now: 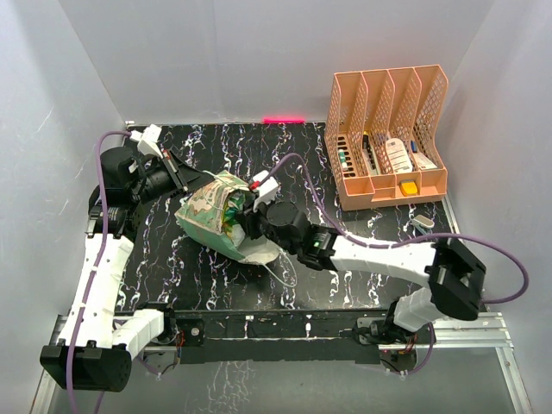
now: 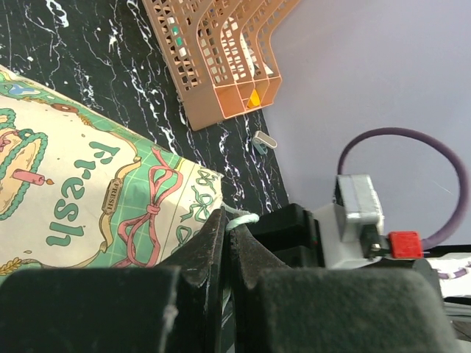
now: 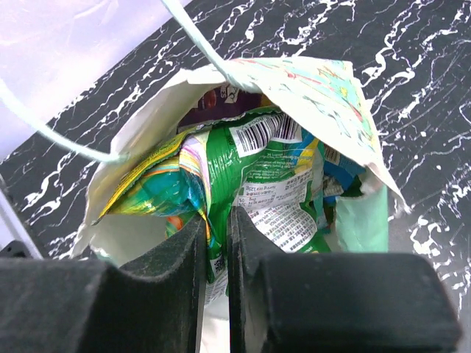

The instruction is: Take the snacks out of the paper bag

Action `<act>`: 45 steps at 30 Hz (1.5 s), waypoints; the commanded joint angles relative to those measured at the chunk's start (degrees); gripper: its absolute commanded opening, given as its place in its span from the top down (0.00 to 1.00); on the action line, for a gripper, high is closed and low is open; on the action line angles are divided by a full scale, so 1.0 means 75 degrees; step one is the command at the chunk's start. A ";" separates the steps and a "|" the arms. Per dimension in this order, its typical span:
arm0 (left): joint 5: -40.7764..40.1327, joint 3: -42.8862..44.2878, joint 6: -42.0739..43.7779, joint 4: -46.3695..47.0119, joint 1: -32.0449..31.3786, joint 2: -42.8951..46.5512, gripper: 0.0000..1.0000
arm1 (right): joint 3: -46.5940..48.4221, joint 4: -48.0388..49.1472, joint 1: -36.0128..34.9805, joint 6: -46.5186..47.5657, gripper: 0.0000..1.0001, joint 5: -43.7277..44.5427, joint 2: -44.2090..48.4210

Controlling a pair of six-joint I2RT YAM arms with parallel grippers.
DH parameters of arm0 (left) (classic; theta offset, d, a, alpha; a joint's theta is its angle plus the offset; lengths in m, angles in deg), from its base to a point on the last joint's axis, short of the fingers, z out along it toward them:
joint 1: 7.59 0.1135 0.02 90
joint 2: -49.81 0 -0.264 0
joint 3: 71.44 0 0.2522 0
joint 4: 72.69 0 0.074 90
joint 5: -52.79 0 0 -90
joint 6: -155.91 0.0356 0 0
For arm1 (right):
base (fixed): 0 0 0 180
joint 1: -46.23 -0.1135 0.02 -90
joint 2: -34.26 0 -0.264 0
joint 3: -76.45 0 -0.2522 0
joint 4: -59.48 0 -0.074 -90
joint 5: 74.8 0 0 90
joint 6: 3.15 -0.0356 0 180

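The mint-green paper bag [image 1: 207, 220] lies on its side at the table's middle left, its mouth facing right. My left gripper [image 1: 191, 183] is at its top rear edge, shut on a thin white string handle [image 2: 244, 219] next to the patterned front panel [image 2: 88, 198]. My right gripper [image 1: 241, 216] is at the bag's mouth, shut on a green snack packet [image 3: 268, 176] with a barcode and white print. Yellow-teal [image 3: 151, 191], purple [image 3: 213, 99] and blue [image 3: 335, 173] packets lie packed beside it inside the bag [image 3: 316, 81].
A peach-orange mesh organizer [image 1: 388, 138] with small bottles and boxes stands at the back right; it also shows in the left wrist view [image 2: 221, 51]. A small grey clip-like object [image 1: 423, 222] lies in front of it. White walls close the table on three sides.
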 commanded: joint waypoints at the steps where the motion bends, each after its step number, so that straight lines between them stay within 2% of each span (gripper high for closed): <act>1: -0.0080 0.0284 0.0125 -0.0095 -0.0012 0.0119 1.00 | -0.0204 -0.0253 -0.0005 -0.0404 0.93 -0.0195 0.1081; 12: -0.0435 0.0295 0.0417 -0.0335 -0.0014 0.0047 1.00 | -0.0833 -0.2455 -0.0001 -0.0725 0.93 0.0069 0.4054; 15: -0.0497 0.0292 0.0491 -0.0407 -0.0017 0.0016 1.00 | -0.0788 -0.2950 -0.0005 -0.0700 0.93 0.0802 0.4505; 18: -0.0510 0.0309 0.0518 -0.0469 -0.0019 0.0040 1.00 | -0.0525 -0.3642 0.0011 -0.0665 0.93 0.2407 0.4397; 21: -0.0540 0.0412 0.0608 -0.0624 -0.0013 0.0080 1.00 | 0.0172 -0.4611 0.0478 -0.0820 0.93 0.3783 0.3588; 22: -0.0576 0.0447 0.0644 -0.0679 -0.0014 0.0084 1.00 | 0.0444 -0.4913 0.0854 -0.0913 0.93 0.3784 0.3271; 26: -0.0637 0.0477 0.0649 -0.0732 -0.0014 0.0115 1.00 | 0.0972 -0.4703 0.2696 -0.0591 0.93 0.2336 0.2050; 29: -0.0643 0.0426 0.0550 -0.0675 -0.0012 0.0117 1.00 | 0.1537 -0.4573 0.3482 -0.0518 0.93 0.1784 0.0853; 37: -0.0496 0.0446 0.0411 -0.0623 -0.0016 0.0108 1.00 | 0.3427 -0.4432 0.4619 -0.0788 0.93 0.0962 -0.2471; 45: -0.0466 0.0494 0.0516 -0.0793 -0.0015 0.0107 1.00 | 0.5479 -0.5160 0.5039 -0.0572 0.93 0.0812 -0.4619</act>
